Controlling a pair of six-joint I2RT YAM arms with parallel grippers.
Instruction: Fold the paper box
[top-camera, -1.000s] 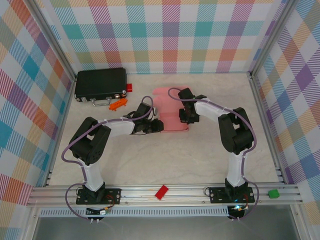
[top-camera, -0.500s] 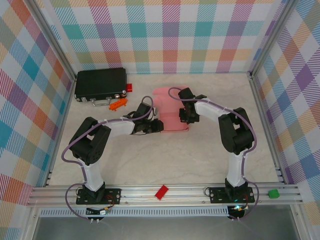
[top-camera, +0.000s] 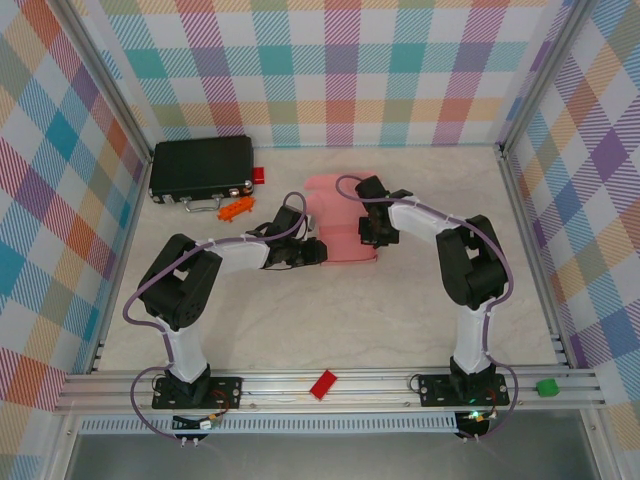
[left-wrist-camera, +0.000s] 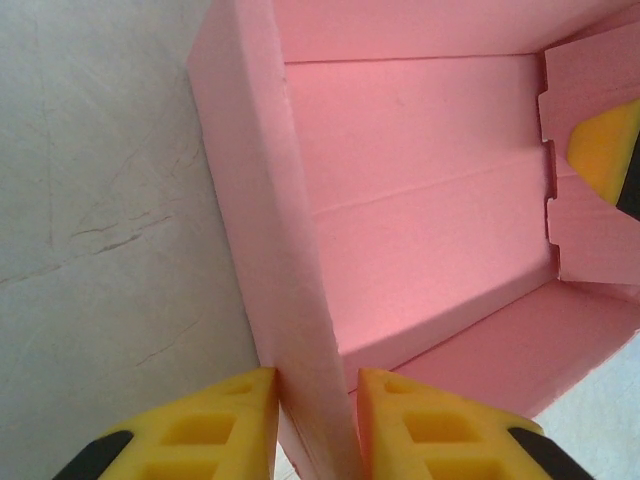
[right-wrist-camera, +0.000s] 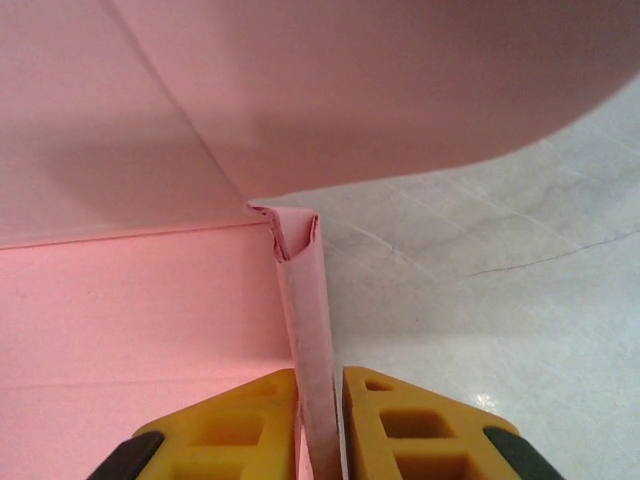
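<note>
The pale-pink paper box lies mid-table as a half-formed tray, its rounded lid flap pointing to the far side. My left gripper is shut on the box's left side wall; the yellow pads sit on either side of that wall, at my left gripper. My right gripper is shut on the right side wall. That wall is folded double and pinched at my right gripper. One right fingertip pokes past the tab in the left wrist view.
A black case lies at the back left, with a small red block and an orange piece beside it. On the front rail sit a red block and a green block. Checked walls enclose three sides.
</note>
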